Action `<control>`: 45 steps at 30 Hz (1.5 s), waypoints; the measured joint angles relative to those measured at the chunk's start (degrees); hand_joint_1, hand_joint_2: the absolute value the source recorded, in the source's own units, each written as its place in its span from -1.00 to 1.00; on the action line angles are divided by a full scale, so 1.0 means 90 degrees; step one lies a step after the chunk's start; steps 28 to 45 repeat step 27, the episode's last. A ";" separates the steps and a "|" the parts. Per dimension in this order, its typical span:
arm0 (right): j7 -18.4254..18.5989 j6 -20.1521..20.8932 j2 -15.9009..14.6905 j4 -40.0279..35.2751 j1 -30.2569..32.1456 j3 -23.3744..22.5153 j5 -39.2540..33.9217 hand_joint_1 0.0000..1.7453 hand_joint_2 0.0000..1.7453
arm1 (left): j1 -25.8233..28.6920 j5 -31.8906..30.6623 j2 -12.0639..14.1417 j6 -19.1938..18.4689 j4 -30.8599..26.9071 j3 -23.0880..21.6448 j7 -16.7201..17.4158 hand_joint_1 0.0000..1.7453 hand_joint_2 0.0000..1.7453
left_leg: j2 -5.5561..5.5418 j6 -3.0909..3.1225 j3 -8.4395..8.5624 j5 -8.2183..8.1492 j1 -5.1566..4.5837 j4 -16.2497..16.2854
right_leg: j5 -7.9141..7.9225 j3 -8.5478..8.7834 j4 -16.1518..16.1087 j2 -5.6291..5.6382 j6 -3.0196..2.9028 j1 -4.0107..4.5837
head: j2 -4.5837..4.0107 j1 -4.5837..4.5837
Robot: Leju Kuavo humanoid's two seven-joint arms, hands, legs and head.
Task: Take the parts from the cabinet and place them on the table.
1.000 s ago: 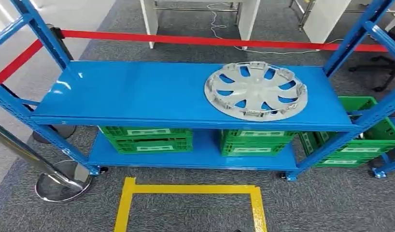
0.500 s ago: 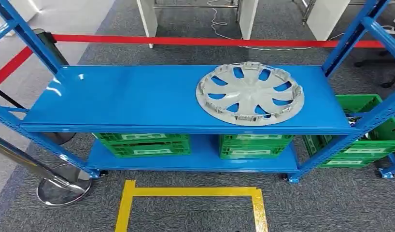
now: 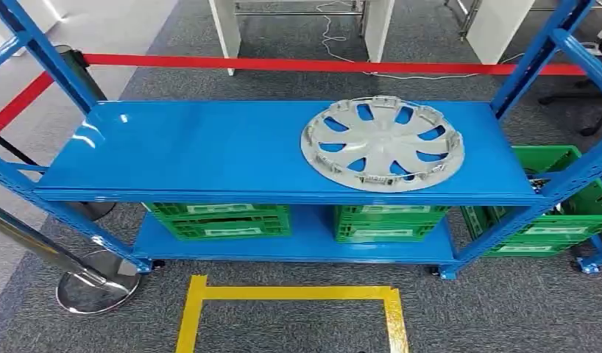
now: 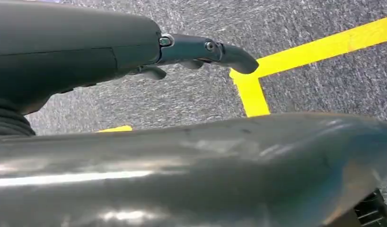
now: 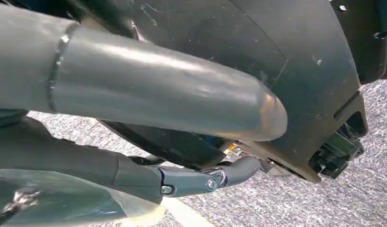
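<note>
Lying: hubcap [image 3: 382, 143] on blue shelf [image 3: 195, 151] | left robot hand [image 4: 135, 52] hangs over floor, empty

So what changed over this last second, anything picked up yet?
Only the camera shifted: the whole view slid slightly, so the robot moved, not the things. The hubcap lies on the blue rack's top shelf as before, untouched. Both hands, left hand and right hand, hang empty.

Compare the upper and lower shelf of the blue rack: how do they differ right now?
The upper shelf carries one silver hubcap, lying flat toward its right end; the lower shelf carries green crates, not a hubcap. The upper shelf's left half is bare, while the lower shelf has crates on both left and right. Both are the same blue metal.
</note>
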 joint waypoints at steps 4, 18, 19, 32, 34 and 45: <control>-0.0005 0.0000 0.0000 0.0000 0.0000 0.0000 0.0000 -1.00 -1.00 | 0.0000 0.0002 0.0002 0.0002 0.0000 0.0007 0.0000 -1.00 -1.00 | 0.0000 -0.0002 0.0002 -0.0003 -0.0004 0.0000 | 0.0000 0.0004 -0.0005 0.0000 0.0001 -0.0005 | 0.0000 0.0000; -0.0019 0.0007 0.0000 0.0000 0.0000 0.0000 -0.0022 -1.00 -1.00 | 0.0000 0.0007 0.0007 0.0015 0.0000 0.0080 -0.0034 -1.00 -1.00 | 0.0000 0.0000 0.0002 -0.0005 -0.0004 0.0000 | 0.0001 0.0009 -0.0018 0.0000 0.0001 -0.0005 | 0.0000 0.0002; -0.0019 0.0007 0.0000 0.0000 0.0000 0.0000 -0.0022 -1.00 -1.00 | 0.0000 0.0007 0.0007 0.0015 0.0000 0.0080 -0.0034 -1.00 -1.00 | 0.0000 0.0000 0.0002 -0.0005 -0.0004 0.0000 | 0.0001 0.0009 -0.0018 0.0000 0.0001 -0.0005 | 0.0000 0.0000; -0.0019 0.0010 0.0000 0.0000 0.0001 0.0000 -0.0051 -1.00 -1.00 | 0.0000 0.0000 0.0002 0.0012 0.0000 0.0085 -0.0071 -1.00 -1.00 | 0.0000 0.0000 0.0002 -0.0005 -0.0005 0.0000 | 0.0001 0.0008 -0.0018 0.0000 0.0001 -0.0004 | 0.0000 0.0000; -0.0019 0.0010 0.0000 0.0000 0.0001 0.0000 -0.0051 -1.00 -1.00 | 0.0000 0.0000 0.0002 0.0012 0.0000 0.0085 -0.0071 -1.00 -1.00 | 0.0000 0.0000 0.0002 -0.0005 -0.0005 0.0000 | 0.0001 0.0008 -0.0018 0.0000 0.0001 -0.0004 | 0.0000 0.0000; -0.0019 0.0010 0.0000 0.0000 0.0001 0.0000 -0.0051 -1.00 -1.00 | 0.0000 0.0000 0.0002 0.0012 0.0000 0.0085 -0.0071 -1.00 -1.00 | 0.0000 0.0000 0.0002 -0.0005 -0.0005 0.0000 | 0.0001 0.0008 -0.0018 0.0000 0.0001 -0.0004 | 0.0000 0.0000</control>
